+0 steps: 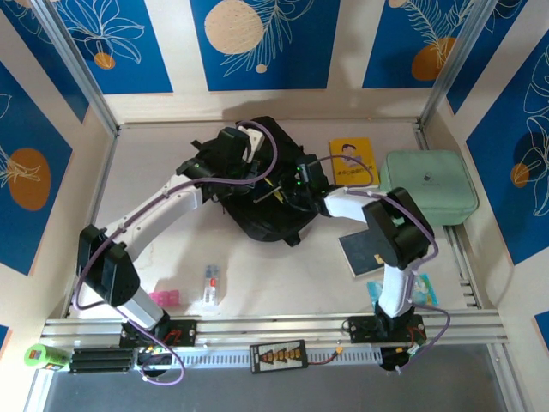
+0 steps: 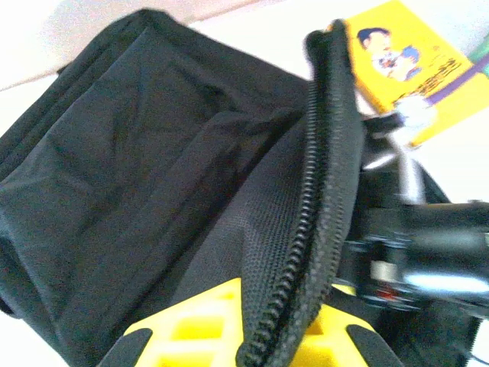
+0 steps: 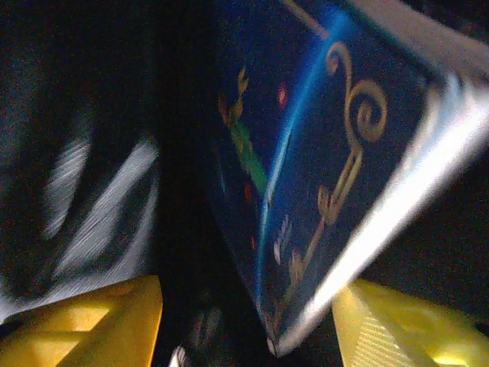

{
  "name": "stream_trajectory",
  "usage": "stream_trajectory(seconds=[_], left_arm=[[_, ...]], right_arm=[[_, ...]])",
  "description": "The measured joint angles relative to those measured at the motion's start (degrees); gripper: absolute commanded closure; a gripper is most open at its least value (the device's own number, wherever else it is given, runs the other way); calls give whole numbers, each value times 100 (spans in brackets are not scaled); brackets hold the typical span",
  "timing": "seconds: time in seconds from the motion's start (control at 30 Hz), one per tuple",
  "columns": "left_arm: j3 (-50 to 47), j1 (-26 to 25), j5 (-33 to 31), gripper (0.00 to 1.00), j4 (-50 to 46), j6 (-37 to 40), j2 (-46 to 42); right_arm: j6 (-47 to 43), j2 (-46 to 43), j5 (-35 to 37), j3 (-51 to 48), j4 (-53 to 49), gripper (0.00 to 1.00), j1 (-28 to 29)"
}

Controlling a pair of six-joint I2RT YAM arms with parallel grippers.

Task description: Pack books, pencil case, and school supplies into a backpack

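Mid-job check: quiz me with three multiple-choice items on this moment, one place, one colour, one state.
1. Where is the yellow book? A) inside the backpack B) on the table between backpack and mint-green case C) by the left arm's base
2. What colour is the book at the right gripper? A) dark blue B) yellow C) pale grey
3. The left gripper is: A) open over the table B) shut on the backpack's zipper edge C) shut on a pencil
Answers: 1 B, it lies flat there; 2 A, blue cover with gold curls; 3 B, its yellow fingers pinch the zipper.
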Motion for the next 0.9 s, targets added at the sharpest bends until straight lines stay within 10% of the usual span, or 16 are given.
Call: stream_trajectory(seconds=[0.33, 0.67, 0.9], left_arm=[[-282, 380, 33, 100, 28, -136, 293], [-1545, 1069, 142, 100, 238, -179, -804], [-2162, 1174, 684, 28, 44, -181, -1596]], right_arm=[[-949, -2492, 861, -868, -1703, 32, 302], [-2267, -2218, 1624, -232, -3117, 8, -841], [-2981, -485, 2041, 1480, -3530, 7, -1502]])
